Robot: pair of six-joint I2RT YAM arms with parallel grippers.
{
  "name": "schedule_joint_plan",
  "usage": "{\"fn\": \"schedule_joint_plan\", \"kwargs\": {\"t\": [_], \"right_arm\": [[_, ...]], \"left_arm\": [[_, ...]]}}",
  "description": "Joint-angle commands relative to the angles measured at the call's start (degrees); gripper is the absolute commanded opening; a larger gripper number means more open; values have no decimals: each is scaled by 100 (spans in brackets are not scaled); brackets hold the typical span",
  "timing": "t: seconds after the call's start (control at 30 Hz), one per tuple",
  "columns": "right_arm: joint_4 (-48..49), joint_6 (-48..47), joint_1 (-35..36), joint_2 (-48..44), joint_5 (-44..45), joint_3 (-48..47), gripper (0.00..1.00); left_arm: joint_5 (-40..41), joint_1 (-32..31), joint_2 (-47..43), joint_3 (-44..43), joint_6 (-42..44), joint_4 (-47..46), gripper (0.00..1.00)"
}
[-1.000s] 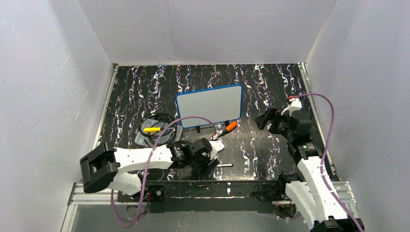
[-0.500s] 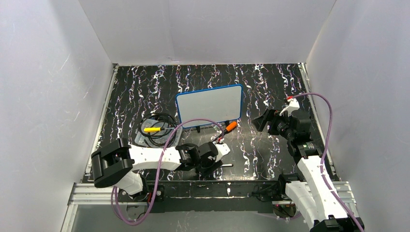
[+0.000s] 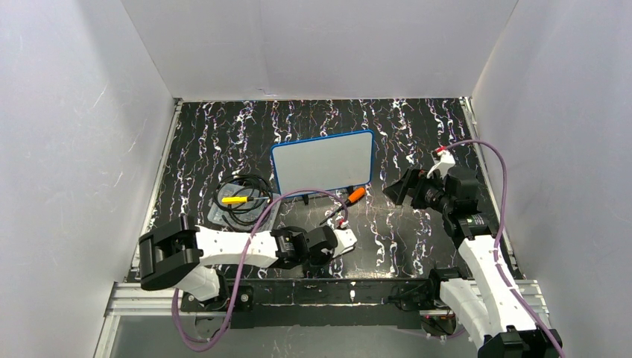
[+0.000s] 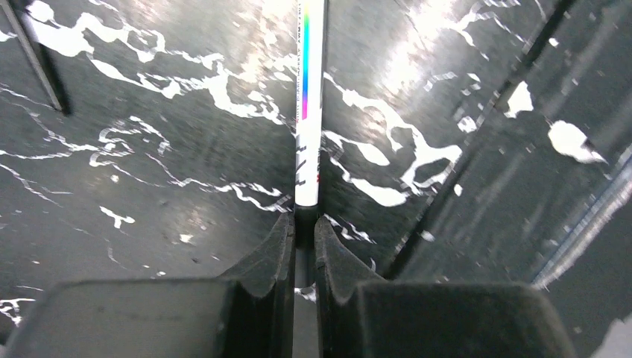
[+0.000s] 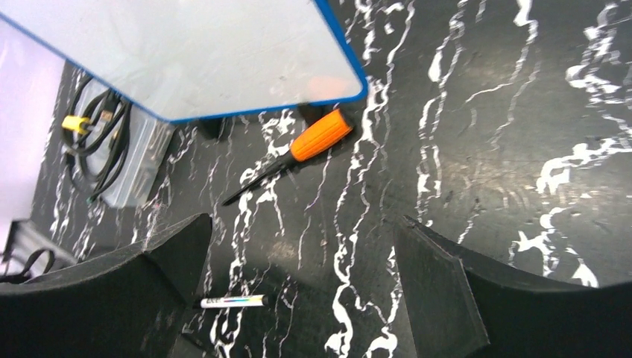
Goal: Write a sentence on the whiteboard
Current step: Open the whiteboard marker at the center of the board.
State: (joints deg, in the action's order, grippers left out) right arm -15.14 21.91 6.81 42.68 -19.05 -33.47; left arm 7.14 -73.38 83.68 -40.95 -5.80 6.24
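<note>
The whiteboard (image 3: 323, 161) (image 5: 186, 52), white with a thin blue rim, lies mid-table, and no sentence is in view on its face. Low at the table's near edge, my left gripper (image 3: 343, 247) (image 4: 304, 224) is shut on the dark end of a white marker (image 4: 309, 112) (image 5: 232, 301) with a rainbow stripe. The marker lies flat on the table, pointing away from the jaws. My right gripper (image 3: 399, 190) (image 5: 302, 224) hangs open above the table, right of the board, with nothing between its fingers.
An orange-handled screwdriver (image 3: 356, 195) (image 5: 320, 136) lies just off the board's near right corner. A clear plastic tray (image 3: 223, 216) (image 5: 138, 168) holding a coiled black cable sits left of the board. White walls enclose the black marbled table (image 3: 417, 127).
My left arm dropped lower and shifted right along the near edge, and its jaws closed on the marker. The right gripper drifted slightly left, still open.
</note>
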Motion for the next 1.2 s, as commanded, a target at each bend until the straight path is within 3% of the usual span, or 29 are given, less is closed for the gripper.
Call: {"fn": "schedule_joint_plan", "kwargs": {"t": [0.0,0.13,0.37,0.5,0.67,0.87,1.17], "right_arm": [[-145,-170,-13,164,-1224,-185,100],[-189,-58,-6,432,-2043,-4,100],[812,828,338,782,-3309,361,100],[946,981,998,986,-3326,177,95],[2012,1748,1868,1282,-3296,258,87],[2631,2087,2428,1699,-3203,261,71],[2995,2300,2997,1963,-3457,201,65]], "left_arm": [[-281,-97,-489,106,-232,680,0],[-442,-82,-1284,-43,-258,804,0],[-1207,418,-2010,-403,-61,1246,0],[-1799,921,-2330,-448,-68,1138,0],[-2153,1141,-2476,-560,77,1128,0],[-2318,1155,-2636,-543,136,1075,0],[-2323,1159,-2634,-574,192,1096,0]]}}
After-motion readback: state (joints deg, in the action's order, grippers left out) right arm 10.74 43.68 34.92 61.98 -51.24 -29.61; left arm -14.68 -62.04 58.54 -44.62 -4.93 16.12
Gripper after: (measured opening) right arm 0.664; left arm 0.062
